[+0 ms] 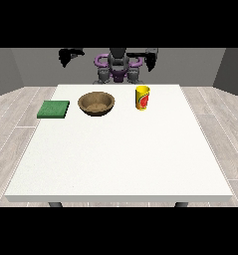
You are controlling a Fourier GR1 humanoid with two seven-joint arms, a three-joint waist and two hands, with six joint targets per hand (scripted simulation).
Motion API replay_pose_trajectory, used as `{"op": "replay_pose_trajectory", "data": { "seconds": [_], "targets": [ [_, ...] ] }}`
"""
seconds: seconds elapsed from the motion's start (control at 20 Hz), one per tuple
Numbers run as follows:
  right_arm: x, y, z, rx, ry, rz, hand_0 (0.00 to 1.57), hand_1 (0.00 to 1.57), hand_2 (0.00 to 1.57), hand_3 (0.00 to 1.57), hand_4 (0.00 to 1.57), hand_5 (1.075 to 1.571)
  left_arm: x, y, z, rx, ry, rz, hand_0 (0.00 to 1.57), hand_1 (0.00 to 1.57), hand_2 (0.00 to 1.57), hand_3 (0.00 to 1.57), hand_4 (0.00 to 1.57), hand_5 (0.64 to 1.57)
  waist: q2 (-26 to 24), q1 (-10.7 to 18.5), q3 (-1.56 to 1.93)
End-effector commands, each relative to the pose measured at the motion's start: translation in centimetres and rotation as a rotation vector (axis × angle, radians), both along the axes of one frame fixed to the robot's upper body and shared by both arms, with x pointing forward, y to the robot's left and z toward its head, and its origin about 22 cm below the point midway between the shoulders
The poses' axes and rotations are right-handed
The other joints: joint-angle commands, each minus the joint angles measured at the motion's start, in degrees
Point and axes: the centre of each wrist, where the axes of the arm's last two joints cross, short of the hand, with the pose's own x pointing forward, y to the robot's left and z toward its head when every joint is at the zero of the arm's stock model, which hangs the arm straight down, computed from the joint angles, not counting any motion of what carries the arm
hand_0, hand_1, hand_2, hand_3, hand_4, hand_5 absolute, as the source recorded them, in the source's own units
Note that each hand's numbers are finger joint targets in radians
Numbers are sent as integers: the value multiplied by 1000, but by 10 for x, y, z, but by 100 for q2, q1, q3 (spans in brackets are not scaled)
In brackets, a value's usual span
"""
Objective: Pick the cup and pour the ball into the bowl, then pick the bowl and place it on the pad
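Observation:
A yellow cup (143, 97) with a red mark stands upright on the white table (120, 154), right of centre at the far side. Its inside is hidden, so no ball shows. A brown wooden bowl (96, 103) sits to the cup's left. Further left, a flat green pad (54, 109) lies near the table's left edge. The hand at the view's left (66, 56) hangs raised behind the table's far edge, well away from the bowl. The hand at the view's right (151, 60) is raised too, above and behind the cup, touching nothing.
The robot's torso (118, 67) stands behind the far edge of the table. Grey plank floor surrounds the table on all sides.

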Motion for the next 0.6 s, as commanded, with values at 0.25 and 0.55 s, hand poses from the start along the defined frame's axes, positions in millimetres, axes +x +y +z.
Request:
{"op": "replay_pose_trajectory", "data": {
  "seconds": [0.25, 0.55],
  "targets": [
    [18, -44, -7, -24, -52, 30, 0, 0, 0, 0, 262, 1570, 46, 3, -22, 80, -74, 52, 0, 0, 0, 0, 0, 1483, 447, -107, -1],
    [16, -43, -16, -23, -63, 23, 0, 0, 0, 0, 262, 1571, 68, 42, -47, 86, -78, 94, 0, 0, 0, 0, 0, 1456, 615, -312, -2]
  ]
}}
